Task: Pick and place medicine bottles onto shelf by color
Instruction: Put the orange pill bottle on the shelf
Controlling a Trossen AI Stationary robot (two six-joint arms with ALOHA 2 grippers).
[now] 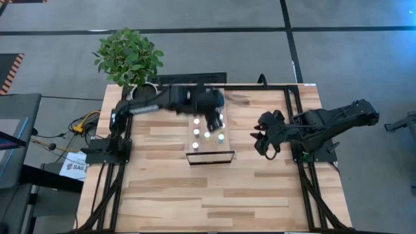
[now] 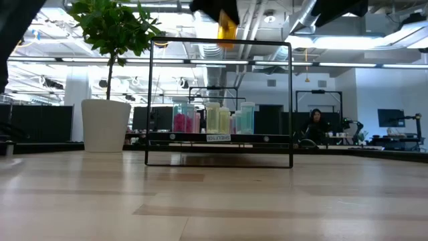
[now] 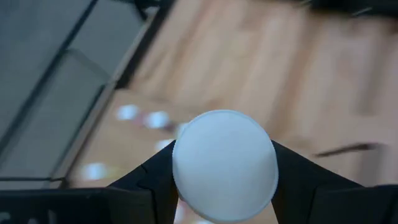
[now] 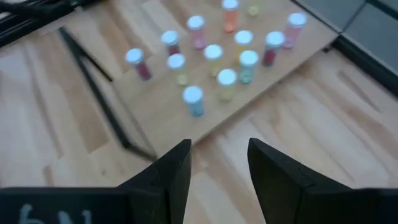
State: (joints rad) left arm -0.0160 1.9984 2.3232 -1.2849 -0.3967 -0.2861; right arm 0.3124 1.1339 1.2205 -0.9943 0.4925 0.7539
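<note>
Bottles (image 4: 211, 56) are mostly parked on the shelf (image 4: 168, 118), that light-wood board sitting mid-table toward the far side, with its dark metal frame (image 2: 219, 104) at the near end. From the right wrist view you can count about a dozen of them standing upright with white caps, bodies in pink, teal, yellowish-green and orange, set out across the board in fairly neat rows. In the low view they show as a tight cluster behind the frame, pink on the left, pale yellow in the middle, teal to the right.

Left gripper (image 1: 211, 119) is reaching in from the far left and sits right over the far part of the shelf. Its fingers (image 3: 146, 180) are clamped on a bottle (image 3: 224, 165); all you really see in the left wrist view is the big round white cap filling the gap between them. The low view catches an orange-yellow body (image 2: 227, 27) held up high above the frame, well clear of the board.

Right gripper (image 1: 263, 140) is off to the right of the shelf, near it but not touching anything, fingers spread apart with nothing between them.

Potted plant (image 1: 129, 55) sits at the far left corner of the table (image 1: 214, 195), in a white pot (image 2: 105, 125).
</note>
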